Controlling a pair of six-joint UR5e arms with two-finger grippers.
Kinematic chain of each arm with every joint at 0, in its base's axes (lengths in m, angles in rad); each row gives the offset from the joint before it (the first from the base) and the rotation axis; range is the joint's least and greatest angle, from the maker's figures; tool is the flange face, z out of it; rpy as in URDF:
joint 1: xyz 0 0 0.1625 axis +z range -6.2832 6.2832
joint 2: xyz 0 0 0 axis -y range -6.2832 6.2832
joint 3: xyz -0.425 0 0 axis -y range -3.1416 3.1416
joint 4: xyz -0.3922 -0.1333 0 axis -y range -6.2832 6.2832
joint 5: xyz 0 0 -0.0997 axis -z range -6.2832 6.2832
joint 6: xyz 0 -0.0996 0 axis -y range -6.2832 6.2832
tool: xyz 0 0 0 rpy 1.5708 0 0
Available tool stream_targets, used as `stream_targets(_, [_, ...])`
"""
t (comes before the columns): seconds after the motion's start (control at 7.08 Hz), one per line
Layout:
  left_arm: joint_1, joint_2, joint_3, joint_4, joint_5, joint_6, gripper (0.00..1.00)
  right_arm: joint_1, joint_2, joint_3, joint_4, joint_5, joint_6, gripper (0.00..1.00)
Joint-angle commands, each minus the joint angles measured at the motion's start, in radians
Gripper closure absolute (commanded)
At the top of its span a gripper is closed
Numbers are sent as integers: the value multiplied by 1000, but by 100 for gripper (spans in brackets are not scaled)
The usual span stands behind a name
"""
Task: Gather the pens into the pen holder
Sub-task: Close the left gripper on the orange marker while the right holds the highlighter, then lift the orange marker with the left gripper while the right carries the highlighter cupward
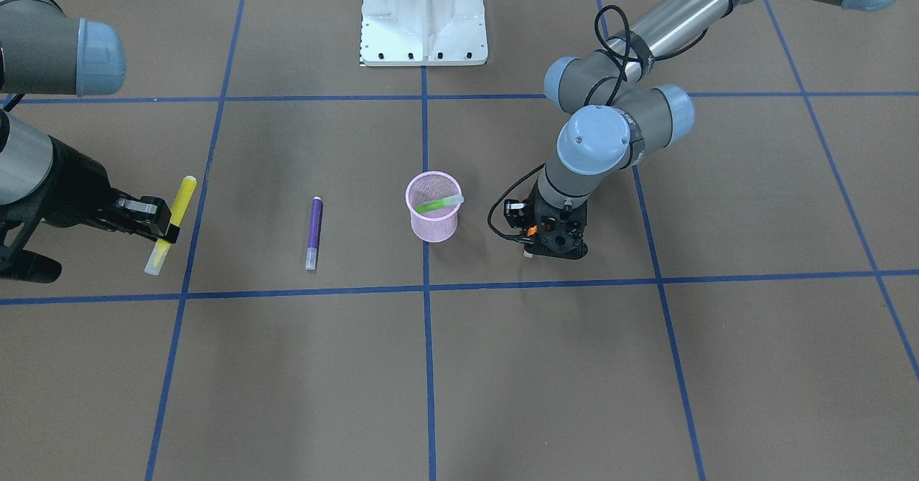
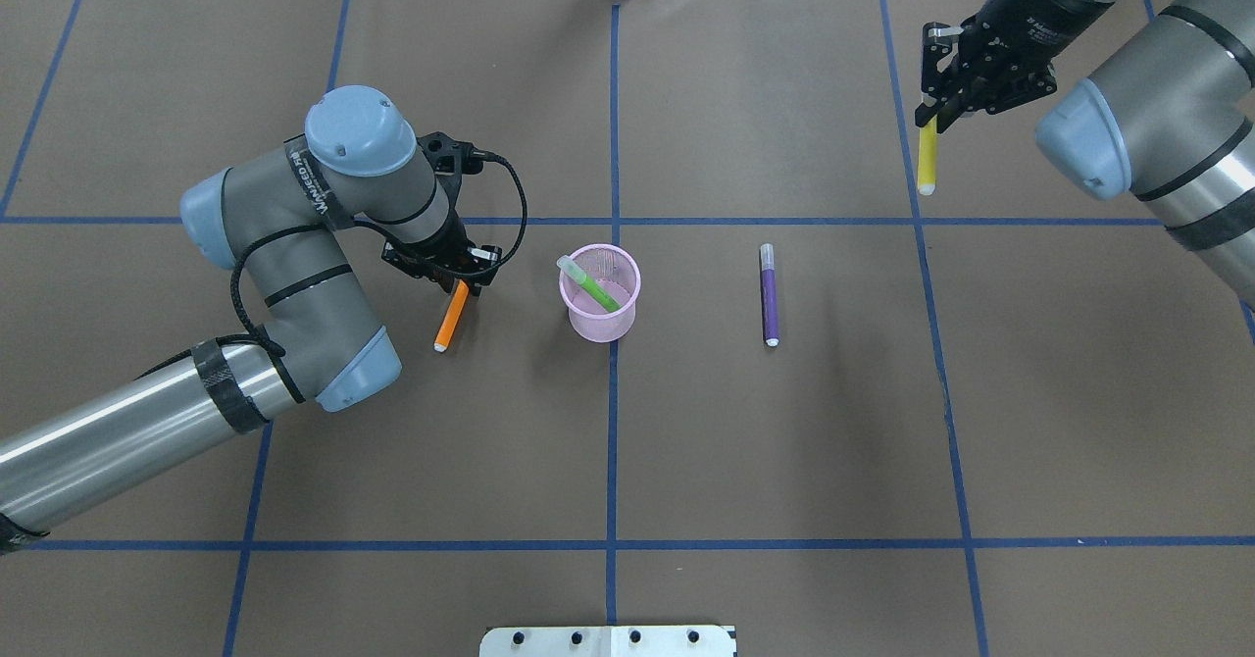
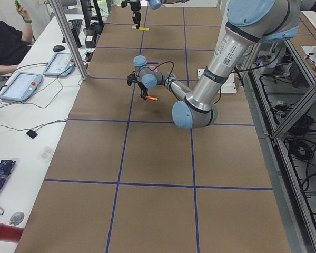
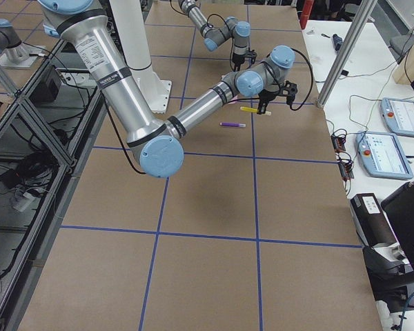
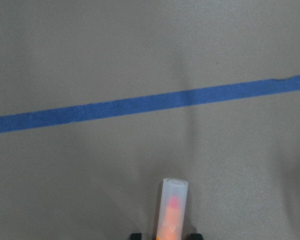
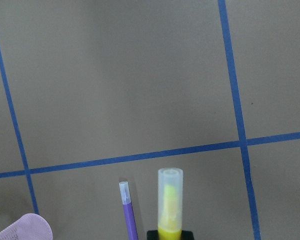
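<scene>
My left hand (image 2: 463,286) is closing on the orange pen (image 2: 451,317), its fingers around the coloured end. The pale cap end angles away from the fingers and away from the robot's side. The left wrist camera shows that cap poking out from between the fingertips, with the brown surface (image 2: 784,441) close beneath it. I cannot tell whether the cap touches the surface. This hand sits low, just beside the pen holder (image 2: 600,325), on its left in the overhead view and not touching it.

The pen holder is a pink mesh cup standing upright near the middle of the surface, on one of the blue tape lines (image 2: 613,441). The green pen (image 2: 594,290) is inside it, leaning, with its pale cap end resting over the rim on the side nearer my left hand.

The purple pen (image 2: 769,295) lies flat on the surface, well apart from the holder on the right-arm side. It lies roughly parallel to the tape line running away from the robot.

My right hand (image 2: 928,120) is grasping the yellow pen (image 2: 927,159), out toward the far right of the surface. It holds the pen partway along its length, above the surface. The right wrist camera looks down from that height on the purple pen and a sliver of the holder's rim.
</scene>
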Motion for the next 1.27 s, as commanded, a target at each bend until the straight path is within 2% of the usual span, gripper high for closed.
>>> stream_targets(0.0, [0, 0, -1, 1, 0, -2, 80, 0, 0, 2, 0, 0, 0, 100])
stream_targets(0.14, [0, -2, -3, 1, 0, -3, 94, 0, 1, 2, 0, 0, 0, 100])
stream_targets(0.28, [0, -3, -4, 2, 0, -3, 100, 0, 2, 2, 0, 0, 0, 100])
stream_targets(0.85, [-40, -12, -61, 47, -34, 0, 100, 0, 3, 27, 0, -1, 17, 100])
stream_targets(0.99, [-75, -12, -81, 47, -37, 8, 100, -3, 20, 63, 3, -18, 64, 100])
stream_targets(1.13, [-108, -12, -101, 45, -40, 9, 100, -35, 81, 69, 3, -62, 154, 100])
